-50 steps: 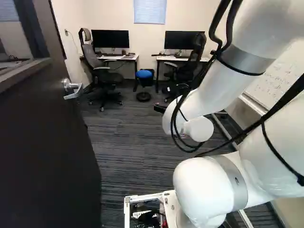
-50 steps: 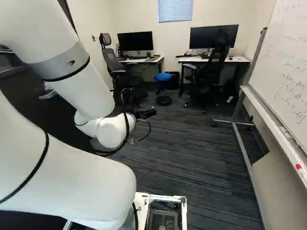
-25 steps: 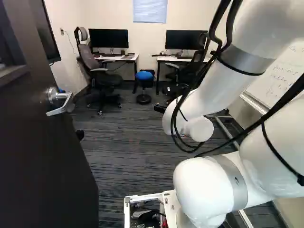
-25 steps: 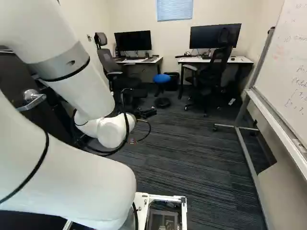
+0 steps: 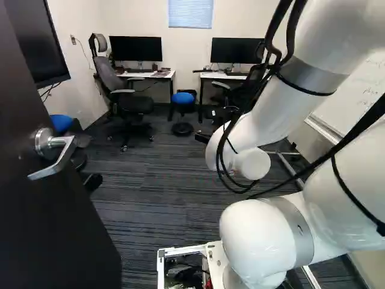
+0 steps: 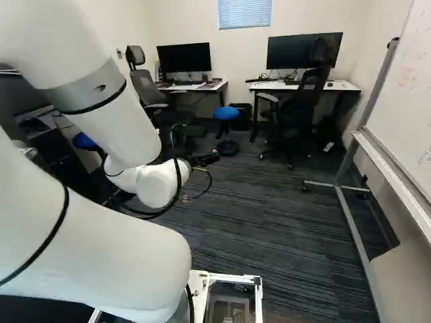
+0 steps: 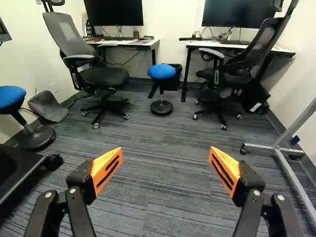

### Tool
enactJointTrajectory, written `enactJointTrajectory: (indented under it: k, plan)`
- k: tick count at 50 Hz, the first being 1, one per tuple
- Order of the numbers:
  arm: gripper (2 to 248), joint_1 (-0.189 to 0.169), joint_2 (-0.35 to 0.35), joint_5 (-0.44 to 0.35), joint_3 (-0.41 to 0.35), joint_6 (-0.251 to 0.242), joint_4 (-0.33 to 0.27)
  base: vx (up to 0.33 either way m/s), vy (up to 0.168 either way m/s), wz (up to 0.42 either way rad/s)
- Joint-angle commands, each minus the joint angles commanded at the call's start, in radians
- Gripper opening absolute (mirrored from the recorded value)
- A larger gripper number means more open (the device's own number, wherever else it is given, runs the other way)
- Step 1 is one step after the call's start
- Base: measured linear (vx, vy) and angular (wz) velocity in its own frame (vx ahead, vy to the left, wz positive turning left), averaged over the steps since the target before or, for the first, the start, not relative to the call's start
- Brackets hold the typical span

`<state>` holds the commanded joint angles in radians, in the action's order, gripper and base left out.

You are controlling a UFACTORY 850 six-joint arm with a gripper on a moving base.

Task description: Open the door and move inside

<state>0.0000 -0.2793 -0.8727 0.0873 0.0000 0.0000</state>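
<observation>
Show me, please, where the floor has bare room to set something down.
The widest bare patch is the carpet ahead of the open gripper, bordered by the door, the whiteboard stand and the blue stool between the desks. It is crowded along the far wall, where two office chairs stand close to those desks.

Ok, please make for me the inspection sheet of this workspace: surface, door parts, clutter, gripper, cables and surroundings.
Surface: dark striped carpet.
Door parts: door standing open at the left of the left base view; lever handle on it.
Clutter: two blue stools; grey object by the wall near one.
Gripper: gripper open, nothing between its fingers.
Cables: black cables running along the arm.
Surroundings: two desks with monitors, two office chairs, whiteboard.
</observation>
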Motion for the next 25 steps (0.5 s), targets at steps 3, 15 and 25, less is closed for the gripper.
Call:
enactJointTrajectory:
  k: [3, 15, 25]
  plan:
    - [247, 0.0, 0.0, 0.0, 0.0, 0.0, 0.0, 0.212, 0.004, -0.001]
    - [247, 0.0, 0.0, 0.0, 0.0, 0.0, 0.0, 0.213, 0.005, 0.002]
    - [247, 0.0, 0.0, 0.0, 0.0, 0.0, 0.0, 0.212, 0.008, 0.004]
